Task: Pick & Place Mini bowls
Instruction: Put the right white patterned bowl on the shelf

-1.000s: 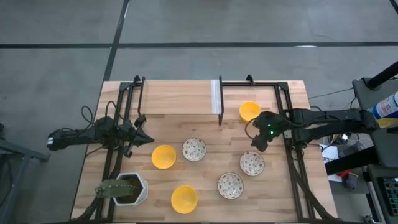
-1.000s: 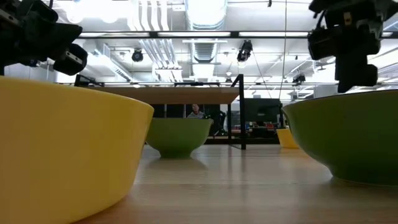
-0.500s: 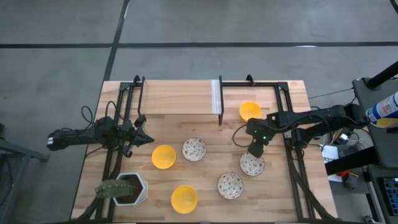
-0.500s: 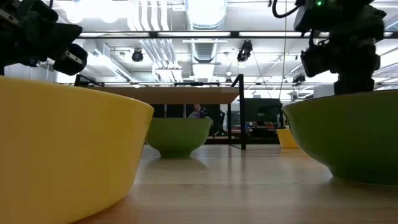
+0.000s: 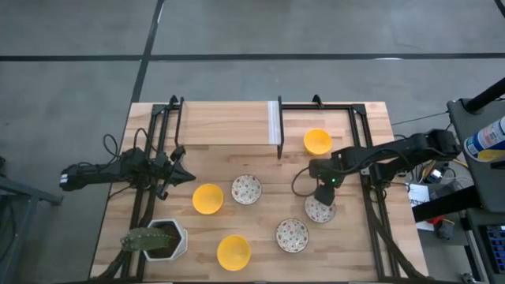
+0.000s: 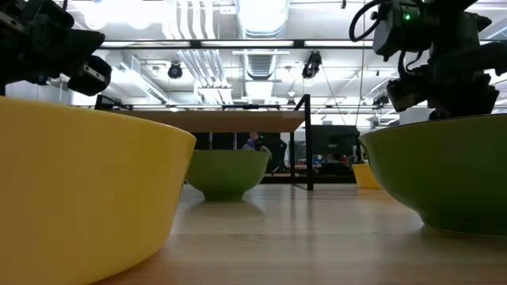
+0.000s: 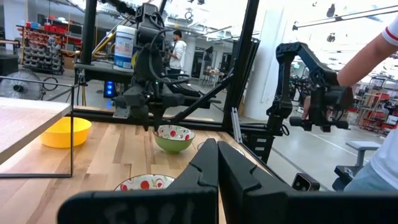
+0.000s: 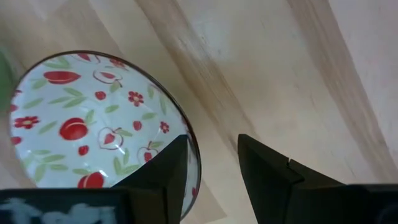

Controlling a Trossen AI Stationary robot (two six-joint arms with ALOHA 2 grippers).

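Six mini bowls sit upright on the wooden table: yellow ones (image 5: 317, 141), (image 5: 207, 199), (image 5: 233, 252), and white ones with red fruit print inside (image 5: 246, 189), (image 5: 292, 234), (image 5: 319, 211). My right gripper (image 5: 323, 197) is open and points down over the rightmost printed bowl (image 8: 93, 118). One finger (image 8: 165, 171) stands over the bowl's inside and the other (image 8: 267, 171) outside, either side of the rim (image 8: 194, 158); no touch shows. In the low view it shows above and behind the nearer printed bowl's green outer wall (image 6: 444, 174). My left gripper (image 5: 186, 175) waits shut at the table's left.
A white hexagonal pot with a cactus (image 5: 158, 239) stands at the near left corner. Black frame rails (image 5: 363, 158) run along both sides, and a raised wooden shelf (image 5: 274, 126) stands at the far middle. Bare wood lies between the bowls. People show in the room beyond.
My right gripper has moved toward the table's near edge, away from the far yellow bowl, and come down over the rightmost printed bowl. Its fingers now sit just above that bowl's rim. No bowl has moved.
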